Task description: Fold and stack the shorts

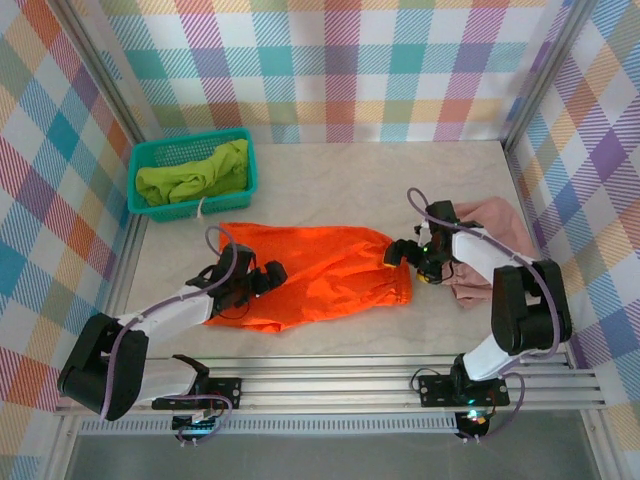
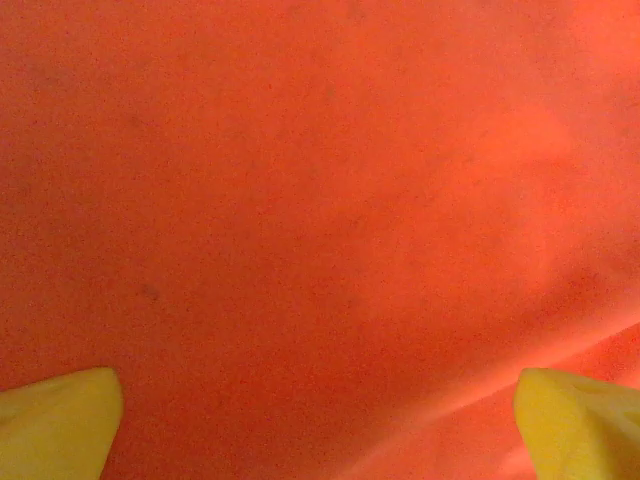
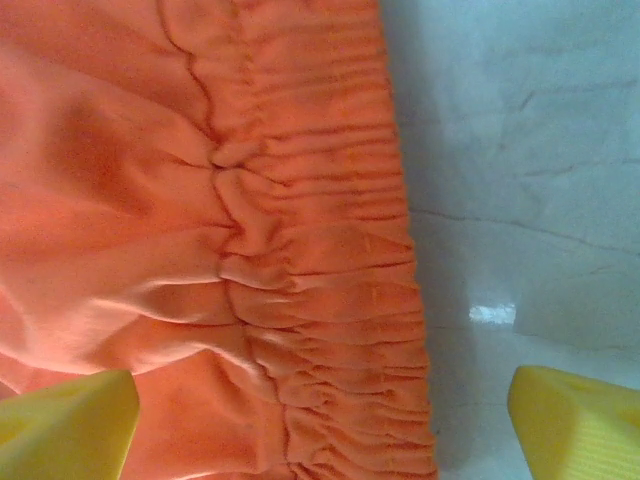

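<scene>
Nearest you, at the lower left of the top view, your left gripper (image 1: 270,275) sits over the left part of the orange shorts (image 1: 320,275). In its wrist view the left gripper (image 2: 320,425) has its yellow fingertips (image 2: 60,425) spread to the two bottom corners, wide apart and holding nothing, with smooth orange cloth (image 2: 320,200) beneath them.

The orange shorts lie spread flat across the middle of the table (image 1: 350,180), running from left of centre to right of centre.

At their right end is your right gripper (image 1: 397,255), also spread wide and empty. Its wrist view shows the right gripper (image 3: 325,425) straddling the edge of the gathered elastic waistband (image 3: 330,300). One fingertip (image 3: 70,425) is over the orange cloth (image 3: 150,200) at lower left, the other over bare marbled table (image 3: 520,150) at lower right. You cannot tell from these views whether either tip touches the surface.

Just beyond the right arm, toward the right edge, the pink shorts (image 1: 500,218) lie crumpled, partly hidden by that arm.

Farthest away, at upper left, the lime green shorts (image 1: 195,175) lie bunched inside the teal mesh basket (image 1: 190,145).
</scene>
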You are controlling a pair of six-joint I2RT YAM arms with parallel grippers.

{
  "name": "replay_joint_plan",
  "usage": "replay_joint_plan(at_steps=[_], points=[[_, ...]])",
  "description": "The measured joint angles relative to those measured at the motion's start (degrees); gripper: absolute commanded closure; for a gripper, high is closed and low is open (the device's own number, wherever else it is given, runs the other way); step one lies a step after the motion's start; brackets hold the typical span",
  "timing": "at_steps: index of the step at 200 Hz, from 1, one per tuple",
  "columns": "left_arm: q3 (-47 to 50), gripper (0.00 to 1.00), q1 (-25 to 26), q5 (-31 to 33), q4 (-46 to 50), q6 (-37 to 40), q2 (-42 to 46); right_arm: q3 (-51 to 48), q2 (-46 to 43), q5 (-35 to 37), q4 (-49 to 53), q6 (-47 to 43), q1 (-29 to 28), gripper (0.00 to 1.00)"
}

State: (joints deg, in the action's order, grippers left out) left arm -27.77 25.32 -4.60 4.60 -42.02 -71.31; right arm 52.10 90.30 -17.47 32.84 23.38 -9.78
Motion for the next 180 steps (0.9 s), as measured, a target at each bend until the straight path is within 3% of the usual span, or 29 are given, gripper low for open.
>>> replay_joint_plan(at_steps=[101, 149, 166, 180], points=[[3.2, 0.00, 0.1, 2.4, -6.8, -0.7, 0.5, -1.6, 3.0, -2.1, -3.3, 5.3, -1.3, 0.26], [3.3, 0.00, 0.1, 3.2, -7.0, -0.7, 0.6, -1.6, 4.0, -6.9, -6.2, 5.8, -6.1, 0.32], [3.6, 0.00, 0.1, 3.7, -7.0, -0.7, 1.0, -1.6, 4.4, -7.4, -6.6, 5.8, -6.2, 0.37], [3.8, 0.00, 0.1, 3.9, -6.8, -0.7, 1.3, -1.6, 5.2, -7.5, -6.9, 5.9, -6.4, 0.48]])
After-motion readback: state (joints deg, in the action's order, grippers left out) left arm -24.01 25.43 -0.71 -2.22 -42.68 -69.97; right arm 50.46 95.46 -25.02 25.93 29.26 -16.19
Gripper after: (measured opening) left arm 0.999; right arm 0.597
